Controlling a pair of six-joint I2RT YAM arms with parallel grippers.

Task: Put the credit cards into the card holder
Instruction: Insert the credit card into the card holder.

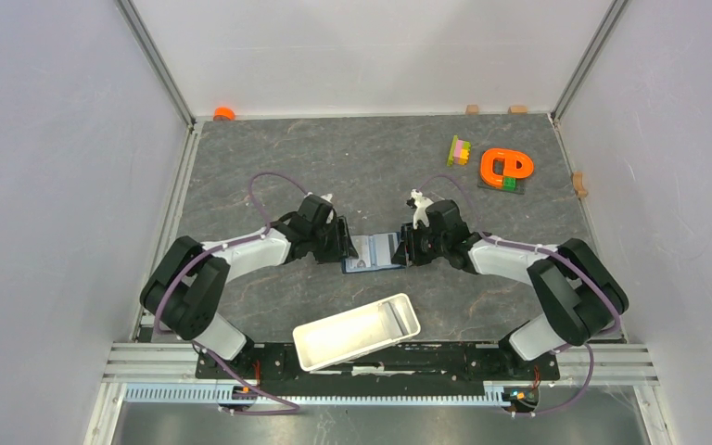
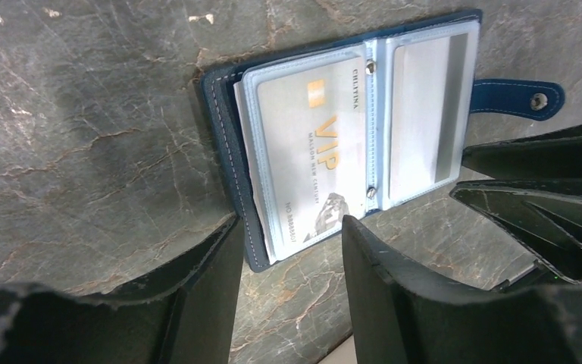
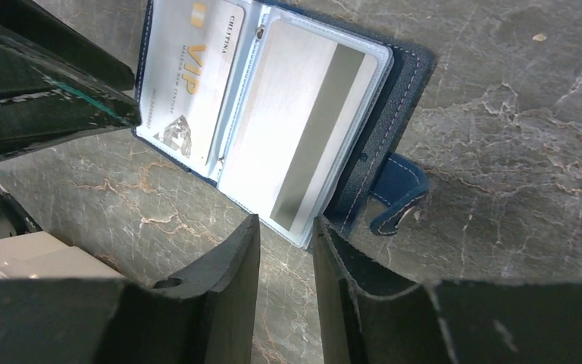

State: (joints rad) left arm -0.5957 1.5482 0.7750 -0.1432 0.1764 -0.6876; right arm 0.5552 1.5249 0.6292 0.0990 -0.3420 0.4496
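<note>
The card holder (image 1: 374,252), a navy wallet, lies open and flat on the table between both grippers. In the left wrist view (image 2: 223,144) a whitish VIP credit card (image 2: 314,144) sits in its left clear sleeve and a second card (image 2: 424,114) in the right sleeve; the snap tab (image 2: 515,98) sticks out to the right. In the right wrist view the second card (image 3: 303,129) shows a dark stripe beside the VIP card (image 3: 189,76). My left gripper (image 2: 288,250) is open and empty at the wallet's left edge. My right gripper (image 3: 284,235) is narrowly open and empty at the right edge.
A long white tray (image 1: 357,331) lies near the arm bases. Orange rings (image 1: 505,167) and a yellow-pink block stack (image 1: 460,150) sit at the back right. Small wooden blocks (image 1: 517,109) line the back wall, with one block (image 1: 579,184) along the right wall. An orange piece (image 1: 223,113) is at the back left.
</note>
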